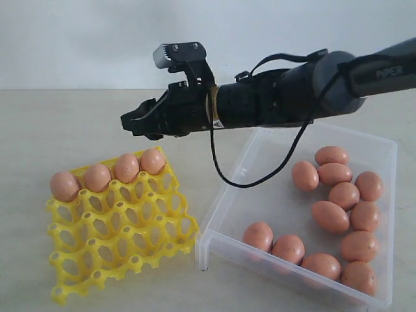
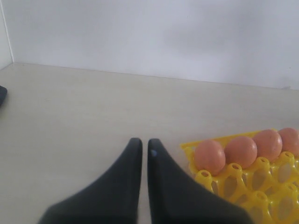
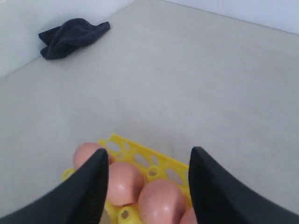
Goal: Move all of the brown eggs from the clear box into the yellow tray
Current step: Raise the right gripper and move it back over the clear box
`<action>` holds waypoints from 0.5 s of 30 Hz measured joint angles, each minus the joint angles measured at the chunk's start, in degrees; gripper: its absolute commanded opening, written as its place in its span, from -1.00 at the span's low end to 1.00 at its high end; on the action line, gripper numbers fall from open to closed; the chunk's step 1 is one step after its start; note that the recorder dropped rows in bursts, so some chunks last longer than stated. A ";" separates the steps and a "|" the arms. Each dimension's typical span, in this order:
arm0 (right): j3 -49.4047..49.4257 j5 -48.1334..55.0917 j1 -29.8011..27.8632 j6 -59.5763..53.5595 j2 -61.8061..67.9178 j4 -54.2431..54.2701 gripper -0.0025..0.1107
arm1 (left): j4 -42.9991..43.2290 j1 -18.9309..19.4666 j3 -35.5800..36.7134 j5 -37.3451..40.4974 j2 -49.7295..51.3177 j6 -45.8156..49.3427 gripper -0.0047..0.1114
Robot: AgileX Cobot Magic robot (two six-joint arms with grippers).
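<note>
Nearest the lens in the exterior view sits the yellow tray (image 1: 123,247) on the pale table (image 1: 45,130), its front corner close to the bottom edge. Four brown eggs (image 1: 97,177) fill its back row, and the other cups show only bare lattice. Just beside it on the right lies the clear box (image 1: 224,208), with twelve more eggs clustered toward its right side and near wall. Its transparent walls are hard to trace against the table.

Above the tray's back row hangs the right gripper (image 1: 133,122), apart from the eggs, jaws spread with nothing between them. Its arm is cut off at the right edge. In the right wrist view its two dark fingers (image 3: 88,186) frame the tray's far edge and three eggs, with a fourth clipped at the picture's border. A dark cloth (image 3: 72,36) lies crumpled by the wall.

Out of the exterior view, the left gripper (image 2: 144,142) appears only in its own wrist view. There its tips are drawn together with a thin slit between them, holding nothing, near the tray's egg row. The tray is cut off by the frame in that view.
</note>
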 measured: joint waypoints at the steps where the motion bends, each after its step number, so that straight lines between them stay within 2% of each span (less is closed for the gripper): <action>1: 0.00 0.00 0.00 3.23 -1.54 -4.46 -0.14 | 0.00 0.00 0.00 0.00 0.00 0.00 -0.85; 7: 0.11 0.00 0.00 17.86 -8.85 -26.32 -0.14 | 0.00 0.00 0.00 -0.11 0.00 0.00 -0.85; 14: 0.71 -0.58 -0.48 22.63 -17.57 -30.45 -0.15 | 0.00 0.00 0.00 -0.11 0.00 0.00 -0.85; 15: 0.71 -0.58 -0.61 22.75 -18.25 -30.49 -0.20 | 0.00 0.00 0.00 -0.11 0.00 0.00 -0.85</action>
